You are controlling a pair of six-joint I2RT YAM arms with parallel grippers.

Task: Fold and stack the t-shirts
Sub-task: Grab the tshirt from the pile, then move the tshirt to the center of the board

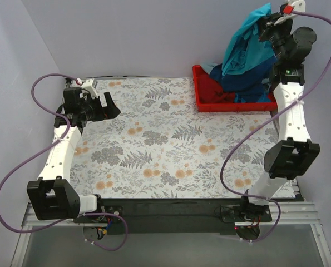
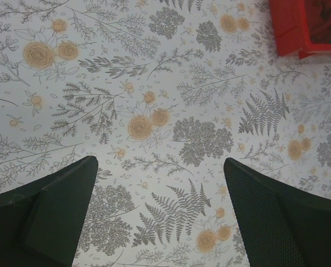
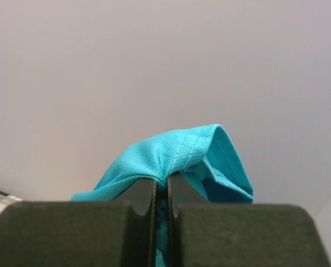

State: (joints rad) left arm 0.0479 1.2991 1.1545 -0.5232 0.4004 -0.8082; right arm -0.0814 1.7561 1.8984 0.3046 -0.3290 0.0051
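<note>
While aloft, teal t-shirt (image 1: 242, 49) in right tool (image 3: 161, 193).

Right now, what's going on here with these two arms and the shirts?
The right claw is shut on a fold of the teal t-shirt and holds it high above the red tray at the table's far right corner. The cloth hangs down toward the pile. A navy t-shirt and a red t-shirt lie bunched in the tray. The left claw is open and empty, hovering over the floral table. Nothing is folded or stacked yet.
</note>
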